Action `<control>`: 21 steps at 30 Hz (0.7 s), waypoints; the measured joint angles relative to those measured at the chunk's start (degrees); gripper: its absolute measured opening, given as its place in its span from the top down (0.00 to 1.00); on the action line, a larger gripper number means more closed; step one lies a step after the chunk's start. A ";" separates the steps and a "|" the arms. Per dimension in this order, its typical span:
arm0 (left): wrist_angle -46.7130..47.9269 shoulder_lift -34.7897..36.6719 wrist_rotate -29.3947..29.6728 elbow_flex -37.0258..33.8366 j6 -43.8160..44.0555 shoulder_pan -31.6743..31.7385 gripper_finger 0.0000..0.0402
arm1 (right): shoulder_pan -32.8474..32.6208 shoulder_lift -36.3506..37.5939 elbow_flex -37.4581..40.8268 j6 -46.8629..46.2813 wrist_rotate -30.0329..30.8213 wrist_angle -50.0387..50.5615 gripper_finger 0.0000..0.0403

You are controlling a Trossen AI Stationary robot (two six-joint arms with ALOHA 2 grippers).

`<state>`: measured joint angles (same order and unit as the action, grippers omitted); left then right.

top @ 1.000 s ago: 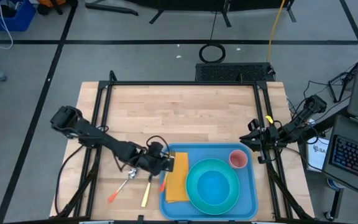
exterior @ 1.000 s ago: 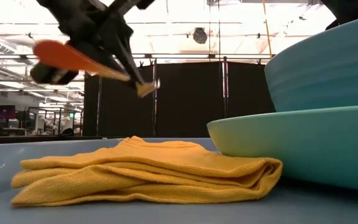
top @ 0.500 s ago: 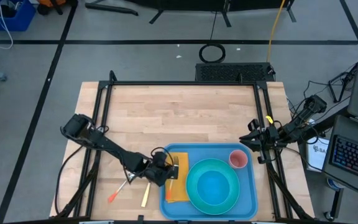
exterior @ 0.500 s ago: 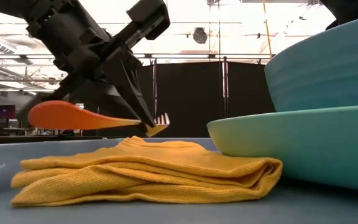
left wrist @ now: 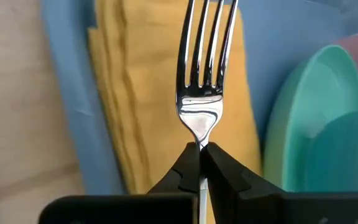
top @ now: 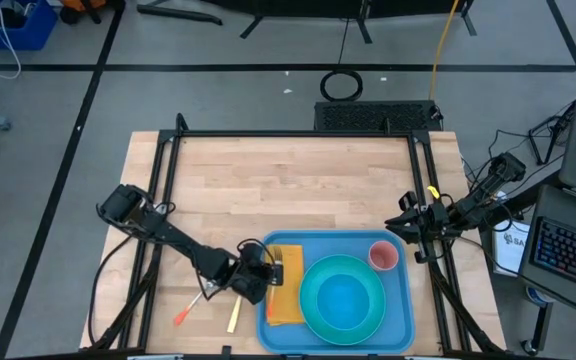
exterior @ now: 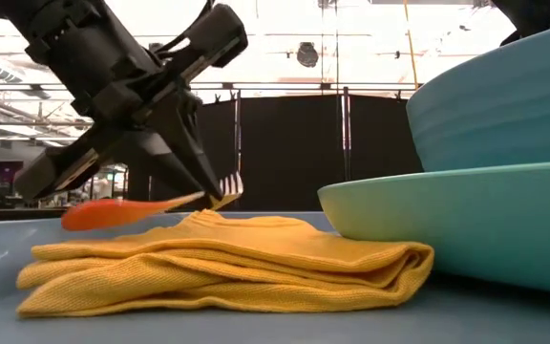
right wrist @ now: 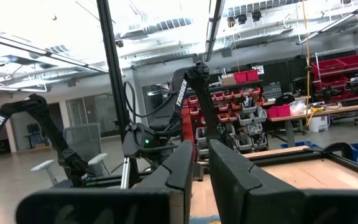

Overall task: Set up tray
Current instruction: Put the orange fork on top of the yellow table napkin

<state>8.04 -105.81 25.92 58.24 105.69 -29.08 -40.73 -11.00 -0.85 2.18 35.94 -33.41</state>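
While the left gripper (left wrist: 200,163) stays out of nothing and simply clamps one fork (left wrist: 202,74) by its neck above the single folded yellow napkin (top: 286,290), the tray (top: 405,312) sits at the table's near edge. It carries one turquoise plate (top: 313,310), one bowl (top: 345,297) and one pink cup (top: 383,256). Two utensils (top: 196,303) lie on the wood beside it; the right gripper (right wrist: 201,163) waits at the table's right edge, fingers nearly together, holding nothing.

Left fingers (left wrist: 201,163) pinched together, low.

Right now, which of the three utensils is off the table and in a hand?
The fork, gripped at its neck by the left hand above the yellow napkin. The spoon and knife lie on the table beside the tray.
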 joint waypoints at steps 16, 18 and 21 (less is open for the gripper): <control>1.50 0.01 -0.53 0.02 2.22 -0.70 0.97 | 0.00 0.02 0.01 0.01 0.00 -0.01 0.89; 1.65 0.01 -0.59 0.02 2.27 -0.67 0.94 | 0.02 0.00 0.01 0.01 0.00 -0.02 0.89; 1.61 0.01 -0.35 0.02 2.23 -0.68 0.90 | 0.00 0.01 -0.01 0.00 0.00 -0.02 0.89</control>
<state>9.65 -105.80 25.57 58.26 107.92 -29.77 -40.73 -11.00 -0.86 2.18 35.94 -33.43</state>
